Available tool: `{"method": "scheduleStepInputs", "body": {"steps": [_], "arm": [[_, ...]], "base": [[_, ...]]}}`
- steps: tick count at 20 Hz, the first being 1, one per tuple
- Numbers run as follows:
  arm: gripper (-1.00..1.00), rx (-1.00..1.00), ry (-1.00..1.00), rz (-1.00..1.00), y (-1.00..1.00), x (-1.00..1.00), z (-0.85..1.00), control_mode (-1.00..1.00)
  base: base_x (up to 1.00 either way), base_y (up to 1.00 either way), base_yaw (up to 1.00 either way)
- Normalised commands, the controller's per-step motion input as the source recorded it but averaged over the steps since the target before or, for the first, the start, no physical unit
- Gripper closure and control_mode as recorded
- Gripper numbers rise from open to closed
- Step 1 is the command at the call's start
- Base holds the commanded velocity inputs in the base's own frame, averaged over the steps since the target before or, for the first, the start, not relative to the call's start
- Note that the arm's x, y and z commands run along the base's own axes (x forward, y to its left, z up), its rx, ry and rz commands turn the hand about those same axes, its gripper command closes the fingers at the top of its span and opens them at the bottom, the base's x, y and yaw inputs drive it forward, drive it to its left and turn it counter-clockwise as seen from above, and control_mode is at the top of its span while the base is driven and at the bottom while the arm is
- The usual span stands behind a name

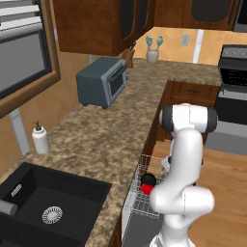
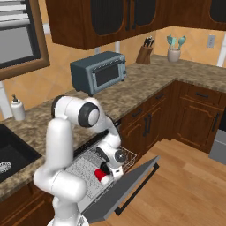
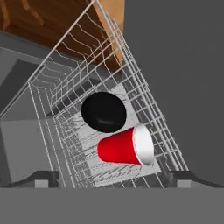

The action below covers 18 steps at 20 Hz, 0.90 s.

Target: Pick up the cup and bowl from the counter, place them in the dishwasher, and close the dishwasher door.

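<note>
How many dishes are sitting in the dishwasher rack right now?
2. The red cup lies on its side in the white wire rack, and the black bowl sits right beside it. More could hide behind the arm.

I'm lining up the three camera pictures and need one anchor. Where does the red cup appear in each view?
Left base view: the cup sits low, right of centre, partly behind the white arm.
Right base view: low, near the middle, below the tool.
Hand view: lying on its side, lower centre.
Shared landmark: the white wire rack, with the black bowl beside the cup.
</note>
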Motion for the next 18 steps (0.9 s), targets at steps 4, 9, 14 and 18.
{"method": "scheduleStepInputs", "body": {"steps": [4, 9, 14, 18], "arm": [[-1.0, 0.0, -0.02, 0.0, -0.03, -0.35, 1.0, -1.0], [-1.0, 0.0, 0.0, 0.0, -0.11, -0.3, 1.0, -1.0], [-1.0, 0.0, 0.0, 0.0, -0.17, -0.33, 1.0, -1.0], [-1.0, 0.0, -0.01, 0.0, -0.26, -0.44, 0.87, -1.0]], "base": [[0.0, 0.0, 0.0], [0.0, 0.0, 0.0], [0.0, 0.0, 0.0], [0.0, 0.0, 0.0]]}}
